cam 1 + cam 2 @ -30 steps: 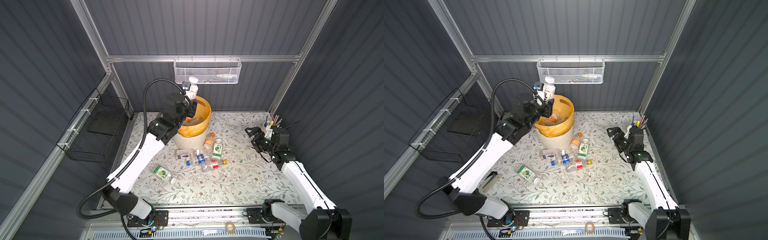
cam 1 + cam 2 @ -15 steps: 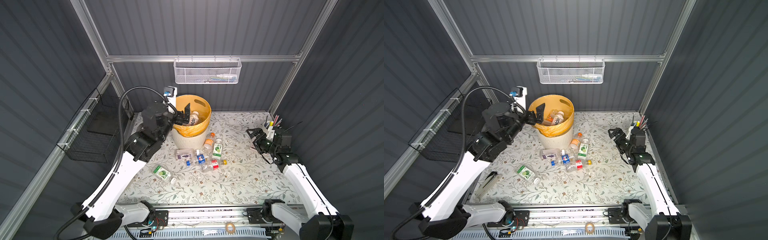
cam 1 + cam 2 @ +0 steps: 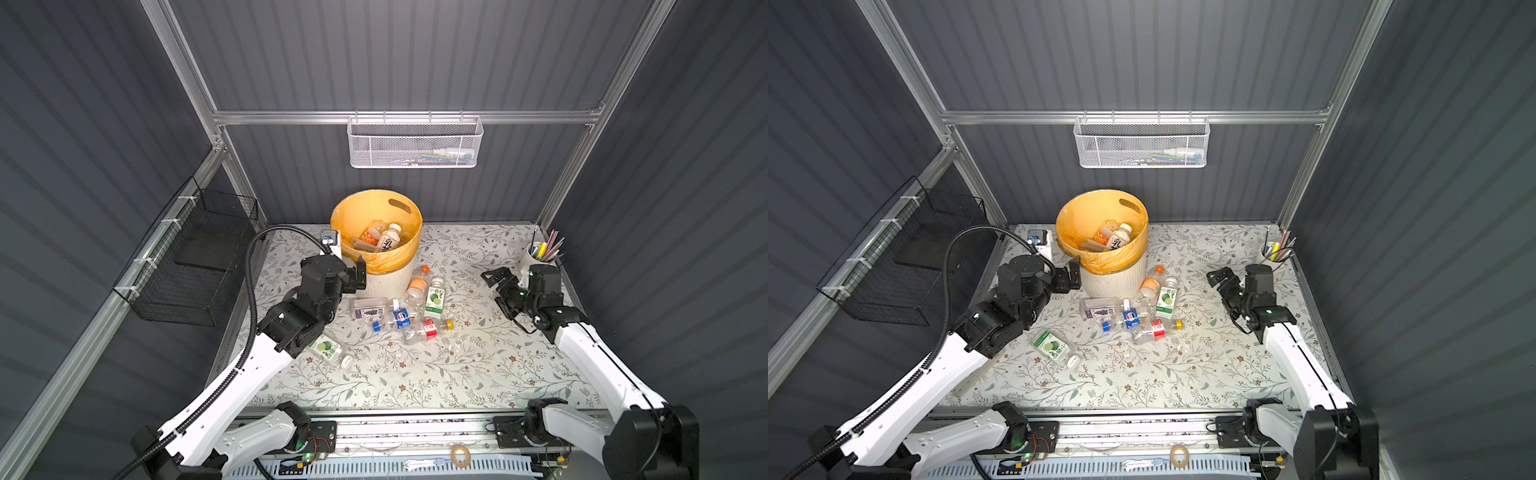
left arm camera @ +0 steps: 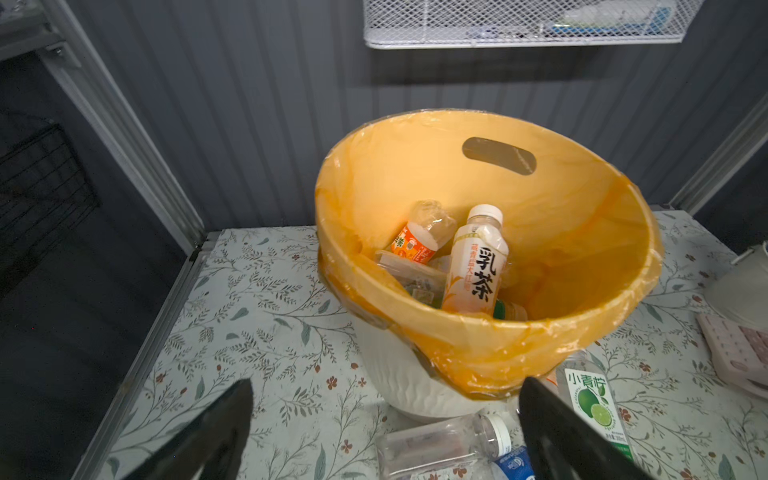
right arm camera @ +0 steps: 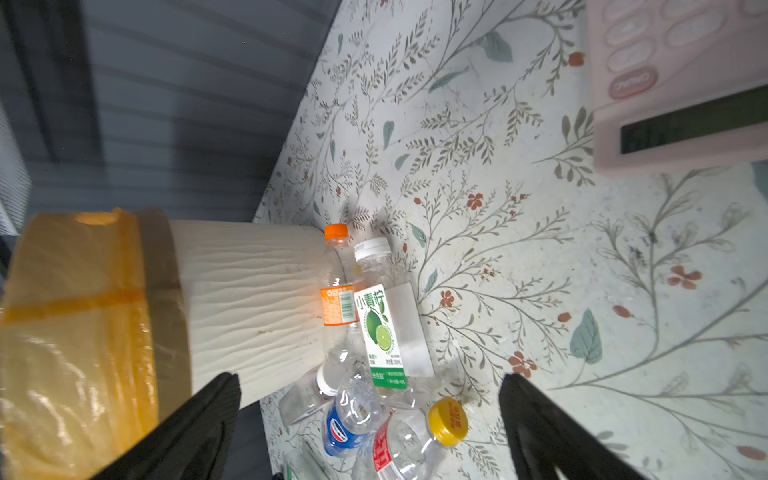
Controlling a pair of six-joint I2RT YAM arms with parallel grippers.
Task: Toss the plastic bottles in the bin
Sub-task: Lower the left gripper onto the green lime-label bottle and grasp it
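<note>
Orange-lined and cream-walled, the bin point(image 3: 388, 282) is standing near the far edge of the table point(image 3: 457, 374), holding several plastic bottles point(image 4: 424, 241), with a milk-tea bottle point(image 4: 476, 266) leaning uppermost. The left gripper point(image 4: 386, 384) is hovering just beside the bin, jaws spread wide and empty. Loose bottles point(image 3: 399, 318) are lying clustered against the bin's near side, and a green-labelled bottle point(image 3: 1054, 348) is lying apart towards the left edge. The right gripper point(image 5: 369, 378) is hanging near the right edge, gaping wide and gripping nothing.

Bin point(image 3: 388, 284): back of table point(image 3: 457, 374), left of centre.
In bin: several bottles point(image 3: 390, 241).
Before bin: bottle cluster point(image 3: 399, 318).
Left of cluster: 1 bottle point(image 3: 326, 348), apart.
Back-right corner: pen cup point(image 3: 528, 261).
</note>
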